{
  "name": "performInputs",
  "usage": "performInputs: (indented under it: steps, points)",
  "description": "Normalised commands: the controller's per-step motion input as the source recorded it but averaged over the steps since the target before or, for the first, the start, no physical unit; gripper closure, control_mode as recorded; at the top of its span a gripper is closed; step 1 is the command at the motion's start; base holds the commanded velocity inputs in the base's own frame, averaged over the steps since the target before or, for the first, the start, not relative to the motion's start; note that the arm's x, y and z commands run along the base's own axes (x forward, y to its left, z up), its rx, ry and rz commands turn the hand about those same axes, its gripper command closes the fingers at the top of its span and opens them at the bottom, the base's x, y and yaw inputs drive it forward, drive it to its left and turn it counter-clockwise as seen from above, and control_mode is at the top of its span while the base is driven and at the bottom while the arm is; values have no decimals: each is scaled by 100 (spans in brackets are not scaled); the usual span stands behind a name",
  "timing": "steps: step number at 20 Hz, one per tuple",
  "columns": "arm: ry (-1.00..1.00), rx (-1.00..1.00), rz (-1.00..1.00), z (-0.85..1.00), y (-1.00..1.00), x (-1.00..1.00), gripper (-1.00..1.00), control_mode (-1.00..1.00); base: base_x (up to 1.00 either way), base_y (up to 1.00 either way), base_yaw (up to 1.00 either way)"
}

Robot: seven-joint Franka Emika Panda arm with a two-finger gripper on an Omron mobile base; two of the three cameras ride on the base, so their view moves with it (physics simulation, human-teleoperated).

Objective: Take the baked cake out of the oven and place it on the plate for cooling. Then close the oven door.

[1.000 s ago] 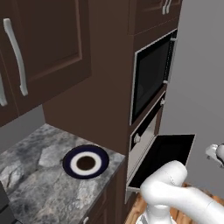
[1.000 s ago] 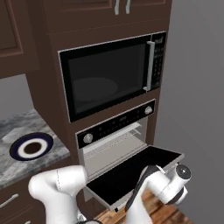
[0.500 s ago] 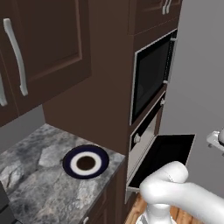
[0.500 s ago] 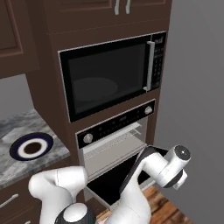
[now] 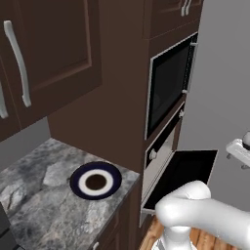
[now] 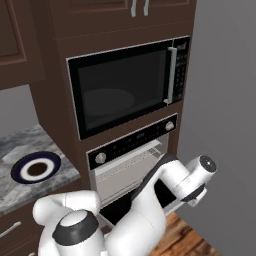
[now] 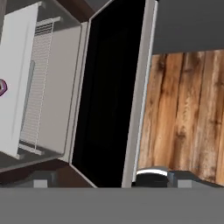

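The silver oven (image 6: 131, 161) stands under the microwave with its oven door (image 5: 184, 168) dropped fully open. In the hand view the door's dark glass (image 7: 109, 96) runs up the middle, and the pale cavity with a wire rack (image 7: 37, 92) lies to its left. My gripper (image 7: 111, 183) is open and empty, out beyond the door's front edge and looking down over it. My hand (image 6: 198, 176) hovers to the right of the oven front. The navy-rimmed plate (image 5: 95, 180) lies bare on the counter, left of the oven. The baked cake shows in part at the left edge of the hand view.
A black-glass microwave (image 6: 125, 95) sits above the oven. Dark cabinets (image 5: 53, 53) hang over the grey stone counter (image 5: 44, 215). Wooden floor (image 7: 183, 109) lies under the door's outer edge. A grey wall (image 6: 225, 100) closes the right side.
My hand has risen and swung a little to the left, toward the door's front edge. The jaws have stayed wide. The door and the plate have not moved.
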Motion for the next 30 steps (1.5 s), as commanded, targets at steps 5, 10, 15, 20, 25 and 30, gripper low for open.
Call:
performInputs:
  steps: [5,10,15,20,25,30]
  points:
    - [8,17,24,3,41,0,-100,-100,0,0,0]
    - [-1,18,27,35,16,0,-100,-100,0,0,0]
    - [-19,13,15,44,23,0,-100,-100,0,0,0]
    - [-25,1,3,9,50,0,-100,-100,0,0,0]
    - [-28,0,0,0,55,-5,-100,-100,0,0,0]
    - [-14,2,0,0,48,-1,-100,-100,0,0,0]
